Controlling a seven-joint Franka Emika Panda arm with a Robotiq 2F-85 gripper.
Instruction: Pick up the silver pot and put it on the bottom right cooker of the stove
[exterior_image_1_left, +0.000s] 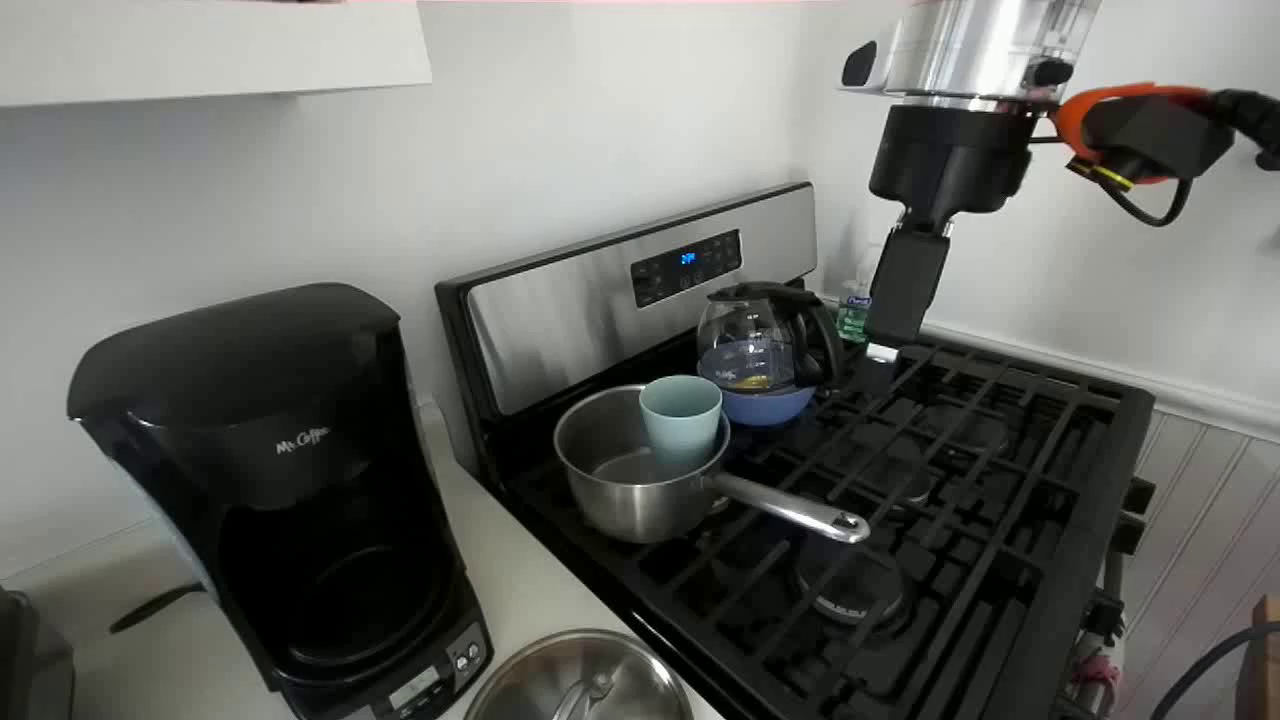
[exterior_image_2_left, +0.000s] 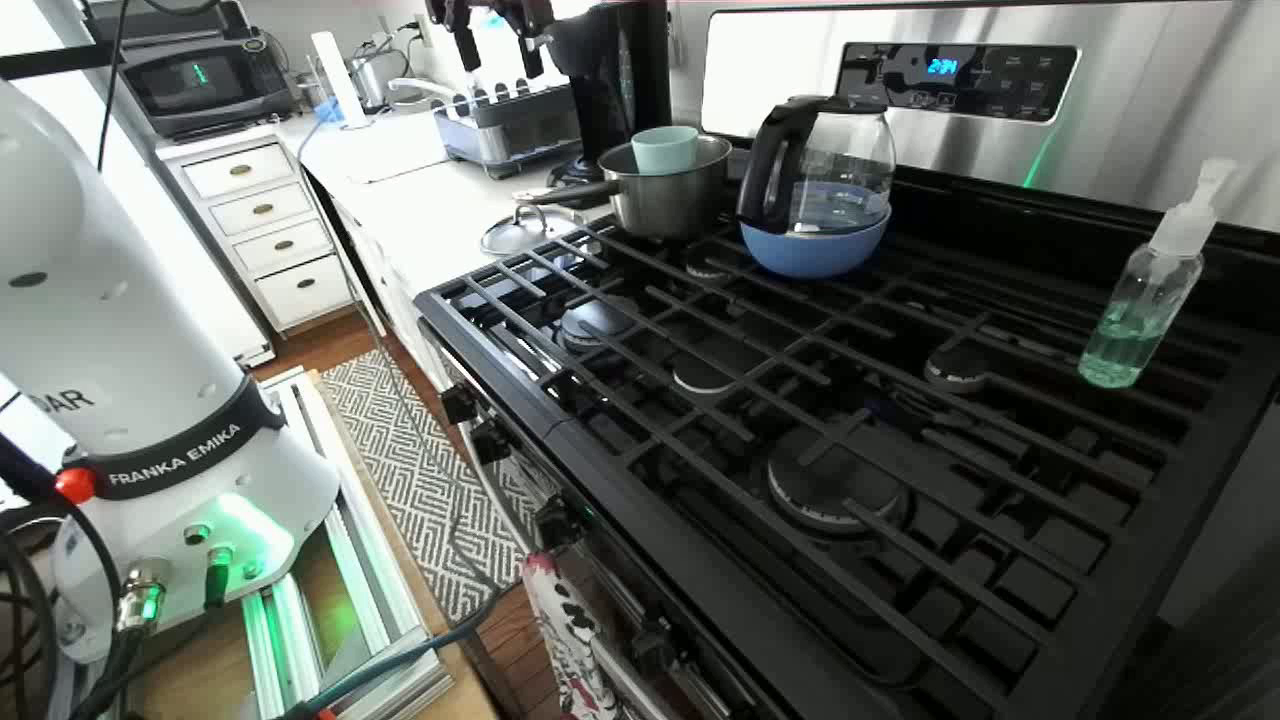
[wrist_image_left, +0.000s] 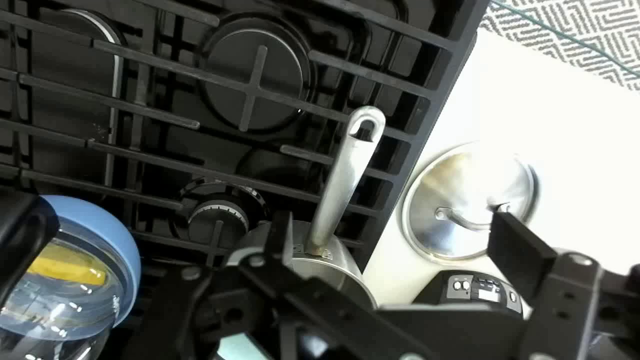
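The silver pot (exterior_image_1_left: 635, 510) stands upright on the stove (exterior_image_1_left: 1065, 590), at the end beside the counter; it also shows in an exterior view (exterior_image_2_left: 668, 208). A mint cup (exterior_image_1_left: 682, 425) stands inside it. In the wrist view the pot's handle (wrist_image_left: 342, 180) points away from the jaws, and one finger hides part of the pot's body. My gripper (exterior_image_1_left: 882, 350) is open and empty, raised above the pot and touching nothing; its fingers also show at the top edge of an exterior view (exterior_image_2_left: 502, 68). In the wrist view the gripper (wrist_image_left: 392, 225) has its fingers wide apart.
A glass carafe (exterior_image_2_left: 845, 165) sits in a blue bowl (exterior_image_2_left: 815, 250) close beside the pot. A soap bottle (exterior_image_2_left: 1140, 310) stands at the stove's far end. A steel lid (wrist_image_left: 465, 210) lies on the counter. A black coffee maker (exterior_image_1_left: 250, 400) stands near it.
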